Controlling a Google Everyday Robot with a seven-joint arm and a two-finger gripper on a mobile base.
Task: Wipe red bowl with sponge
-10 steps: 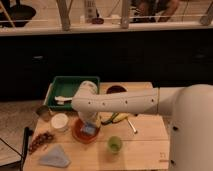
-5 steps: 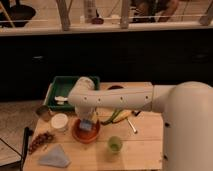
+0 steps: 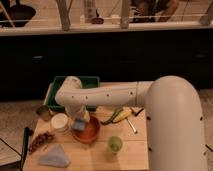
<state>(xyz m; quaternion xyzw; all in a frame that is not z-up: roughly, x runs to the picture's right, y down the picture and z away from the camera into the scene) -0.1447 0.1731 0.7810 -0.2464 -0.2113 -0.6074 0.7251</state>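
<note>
Having shifted left, pincer [image 3: 80, 119] and sponge [image 3: 79, 125] are above the red bowl's left rim.

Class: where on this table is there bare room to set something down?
Bare wood lies between the folded cloth and green cup, and right of that cup. It is crowded around the red bowl, where the gripper sits over the sponge, beside the white cup.

We list one wooden table [image 3: 90, 159] and its load.
- Far left: green tray [image 3: 91, 81].
- Left edge: dark round container [image 3: 42, 111]; nearer, a reddish-brown cluster [image 3: 40, 142].
- Near left: blue-grey cloth [image 3: 54, 156].
- Centre: white cup [image 3: 60, 122] just beside red bowl [image 3: 90, 134], gripper [image 3: 80, 119] low over it at the sponge [image 3: 79, 126].
- Right: banana [image 3: 120, 115]; nearer, green cup [image 3: 115, 144].
</note>
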